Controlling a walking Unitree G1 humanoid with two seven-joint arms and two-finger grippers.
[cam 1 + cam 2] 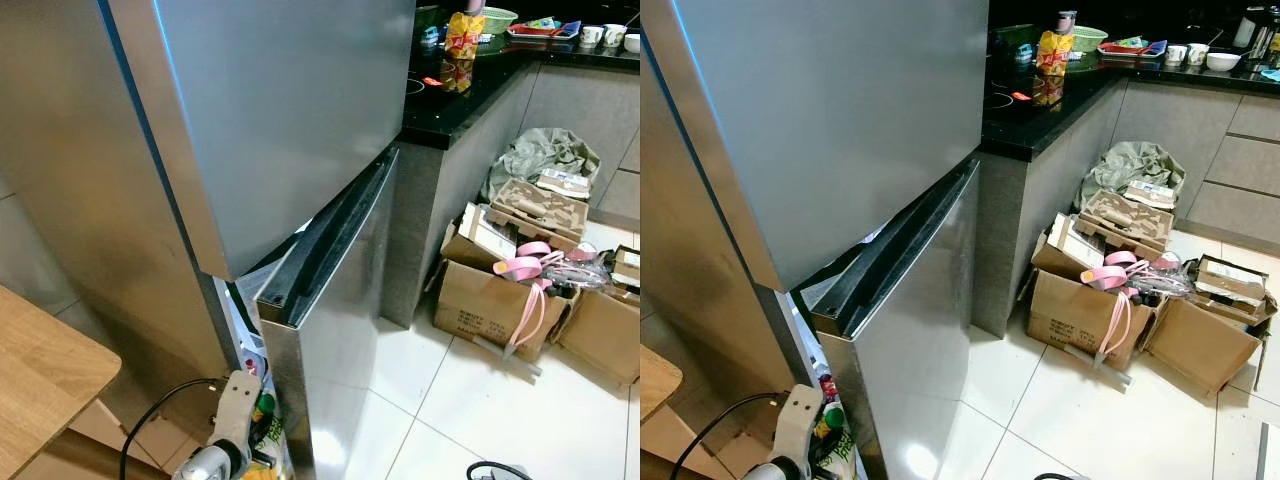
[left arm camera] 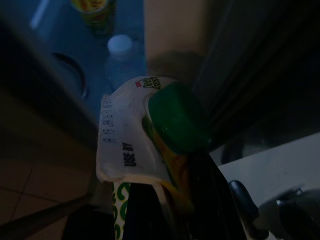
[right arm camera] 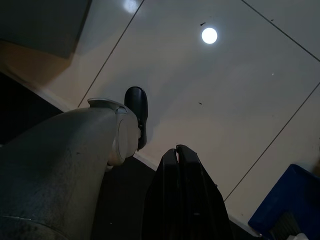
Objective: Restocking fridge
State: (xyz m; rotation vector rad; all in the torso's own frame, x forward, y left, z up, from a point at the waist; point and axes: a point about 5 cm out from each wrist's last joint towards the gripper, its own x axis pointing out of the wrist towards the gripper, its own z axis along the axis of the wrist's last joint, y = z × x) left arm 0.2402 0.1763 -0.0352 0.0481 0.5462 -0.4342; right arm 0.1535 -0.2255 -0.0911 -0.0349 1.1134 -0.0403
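Tall stainless-steel two-door fridge: stands at the left of the scene, upper door shut. Lower steel door with a black top edge stands ajar, with lit door shelves showing in the gap at its near left.

Left gripper: at the near left, low down, reaching into that gap at the foot of the fridge. Its black fingers are clamped on a white-and-green printed drink carton with a round green screw cap; the words "USE BY" are legible along the carton's top fold. In the head views the carton's green cap sits just beside the lower door's inner edge, at the lowest part of the opening.

Clear plastic bottle with a white cap: upright inside the fridge, beyond the carton. A yellow-labelled can or cup stands farther in; its label is too dark to read.

Right gripper: hangs idle above the glossy white floor tiles, its two black fingers pressed together with nothing between them.

Black stone kitchen counter: to the right of the fridge, far side, carrying a yellow-and-red snack bag.

Brown cardboard boxes: heaped on the floor at the right, with pink plastic hangers lying on top.

Light wooden table corner: at the near left.
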